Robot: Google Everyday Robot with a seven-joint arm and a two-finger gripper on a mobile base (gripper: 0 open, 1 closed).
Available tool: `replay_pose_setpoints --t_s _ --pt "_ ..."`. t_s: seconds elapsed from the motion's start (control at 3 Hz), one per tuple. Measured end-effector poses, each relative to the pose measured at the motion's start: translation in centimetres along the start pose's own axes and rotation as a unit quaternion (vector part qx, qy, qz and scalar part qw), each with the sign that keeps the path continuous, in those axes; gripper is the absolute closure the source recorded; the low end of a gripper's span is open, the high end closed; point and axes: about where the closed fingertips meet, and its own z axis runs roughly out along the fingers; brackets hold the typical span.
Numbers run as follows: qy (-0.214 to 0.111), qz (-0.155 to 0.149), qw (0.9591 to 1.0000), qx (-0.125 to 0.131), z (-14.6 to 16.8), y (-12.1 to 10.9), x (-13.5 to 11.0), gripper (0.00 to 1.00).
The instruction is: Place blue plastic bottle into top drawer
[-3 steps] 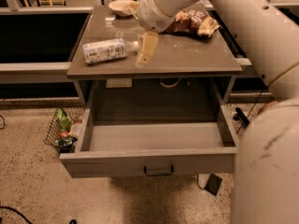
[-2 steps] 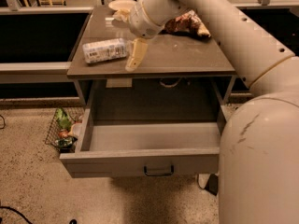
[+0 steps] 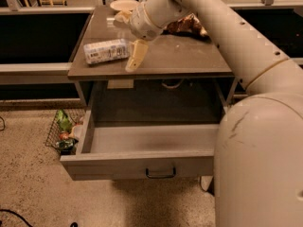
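The blue plastic bottle [image 3: 106, 51] lies on its side on the brown countertop [image 3: 180, 56], near its front left corner. My gripper [image 3: 129, 37] is open just right of the bottle. One finger [image 3: 136, 56] points down at the bottle's right end; the other finger [image 3: 122, 17] is behind it. The gripper holds nothing. The top drawer [image 3: 118, 167] is pulled out wide below the counter, with its dark handle [image 3: 161, 173] at the centre of the front panel. A pale flat piece and a white curved thing show at its back.
A beige bowl [image 3: 124, 4] and brown-yellow snack bags [image 3: 187, 25] sit at the back of the countertop. A wire basket [image 3: 64, 131] with items stands on the floor to the drawer's left. My arm and body [image 3: 260, 164] fill the right side.
My gripper has moved left along the countertop and now sits right next to the bottle's end. The bottle and drawer have not moved.
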Motion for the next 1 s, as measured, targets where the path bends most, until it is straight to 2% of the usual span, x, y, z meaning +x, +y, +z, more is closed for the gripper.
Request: replay_pose_setpoints --t_s 0.33,0.67,1.0 --pt "-0.013 0.016 0.9998 -0.005 2.0 -1.6 1.3 0.0" --pt "-0.033 0.044 0.9985 0.0 3.3 -3.2 2.1 0.0" --pt "-0.037 0.074 0.9966 0.002 4.2 -4.3 2.6 0.0"
